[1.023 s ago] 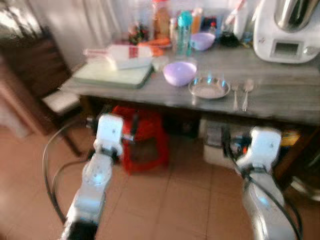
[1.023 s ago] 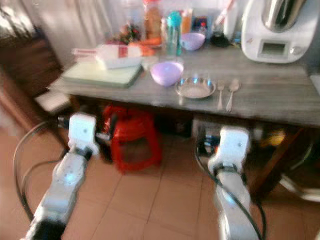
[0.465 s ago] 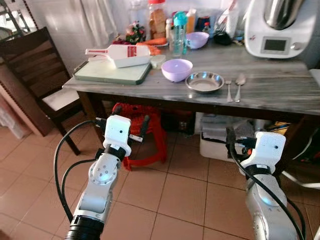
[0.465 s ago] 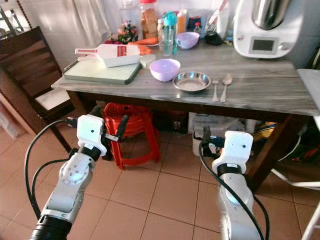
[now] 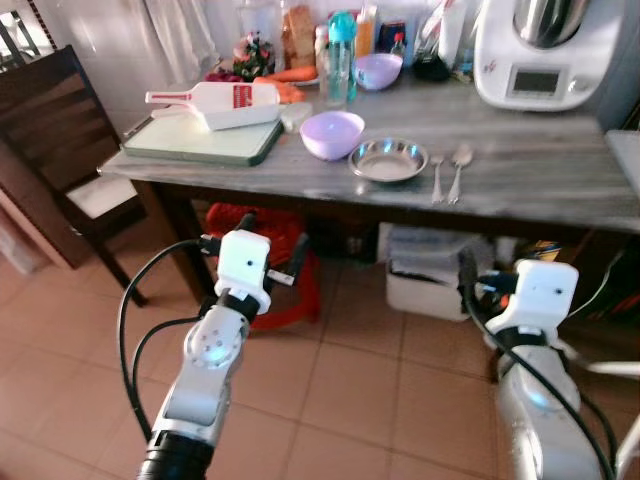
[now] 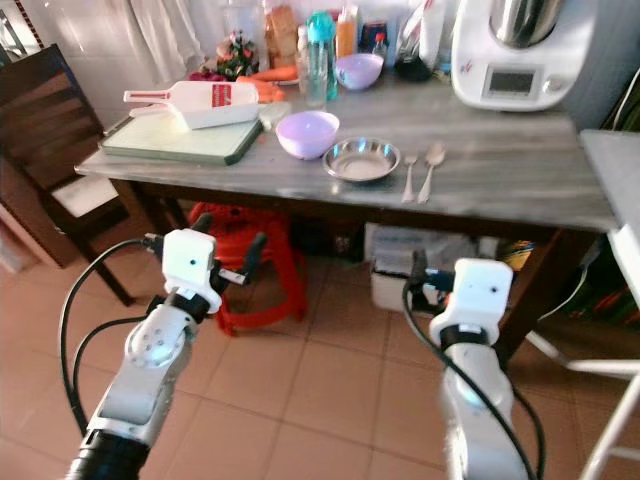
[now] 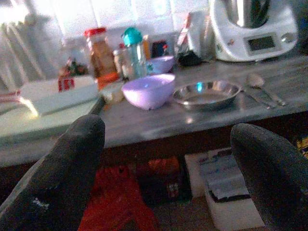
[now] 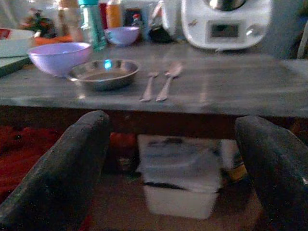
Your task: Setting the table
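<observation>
No text, label or number here is sharp enough to read.

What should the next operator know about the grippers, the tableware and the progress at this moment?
Left gripper and right gripper: both open, empty, held above table-top height in front of the table, not over it.
On the table: purple bowl, steel plate beside it, then fork and spoon side by side. A second purple bowl sits at the back among bottles.
Done: nothing gripped yet.
Left: reach in and lay out the tableware.
</observation>
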You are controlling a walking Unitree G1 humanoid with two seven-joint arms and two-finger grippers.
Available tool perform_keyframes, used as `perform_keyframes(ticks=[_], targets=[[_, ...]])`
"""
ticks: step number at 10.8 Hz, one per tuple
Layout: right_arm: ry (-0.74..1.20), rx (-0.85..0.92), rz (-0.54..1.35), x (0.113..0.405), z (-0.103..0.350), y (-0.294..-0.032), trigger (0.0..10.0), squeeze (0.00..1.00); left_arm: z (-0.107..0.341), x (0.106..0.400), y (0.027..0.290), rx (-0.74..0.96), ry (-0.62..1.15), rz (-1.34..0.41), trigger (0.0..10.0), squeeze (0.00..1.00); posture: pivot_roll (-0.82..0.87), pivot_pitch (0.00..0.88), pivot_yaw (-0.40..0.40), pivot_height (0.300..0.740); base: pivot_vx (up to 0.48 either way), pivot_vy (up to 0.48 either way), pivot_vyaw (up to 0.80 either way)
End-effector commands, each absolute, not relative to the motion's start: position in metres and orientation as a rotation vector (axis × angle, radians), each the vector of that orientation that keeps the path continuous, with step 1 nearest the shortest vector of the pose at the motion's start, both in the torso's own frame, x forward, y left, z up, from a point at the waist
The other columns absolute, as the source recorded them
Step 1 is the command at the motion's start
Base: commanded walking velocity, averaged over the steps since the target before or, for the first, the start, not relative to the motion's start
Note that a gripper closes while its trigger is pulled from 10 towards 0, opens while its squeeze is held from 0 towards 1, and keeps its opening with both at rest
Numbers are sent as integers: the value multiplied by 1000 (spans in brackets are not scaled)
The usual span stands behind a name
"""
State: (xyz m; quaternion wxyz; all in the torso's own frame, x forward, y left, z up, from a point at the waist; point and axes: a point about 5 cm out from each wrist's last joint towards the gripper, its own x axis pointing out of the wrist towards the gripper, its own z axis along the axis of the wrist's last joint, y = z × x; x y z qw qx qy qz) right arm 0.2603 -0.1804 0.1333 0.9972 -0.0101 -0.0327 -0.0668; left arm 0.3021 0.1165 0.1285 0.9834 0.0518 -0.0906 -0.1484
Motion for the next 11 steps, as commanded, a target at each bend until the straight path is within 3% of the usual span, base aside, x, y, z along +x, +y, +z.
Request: perform_keyframes(ticks=[1, 3, 6, 11], targets=[[-65, -23, -134, 258, 134, -181, 10000, 0, 128, 301, 118, 107, -173, -309, 10000, 0, -17, 0, 88, 740, 0, -368, 0], [-56, -24, -136, 255, 132, -182, 10000, 0, 125, 299, 119, 110, -163, -317, 10000, 0, -18, 0, 87, 740, 0, -369, -228], [-50, -23, -132, 253, 131, -182, 10000, 0, 124, 298, 119, 109, -155, -330, 10000, 0, -18, 0, 85, 740, 0, -368, -733], [-50, -24, -120, 252, 130, -180, 10000, 0, 123, 296, 115, 99, -149, -344, 10000, 0, -17, 0, 86, 740, 0, -370, 0]])
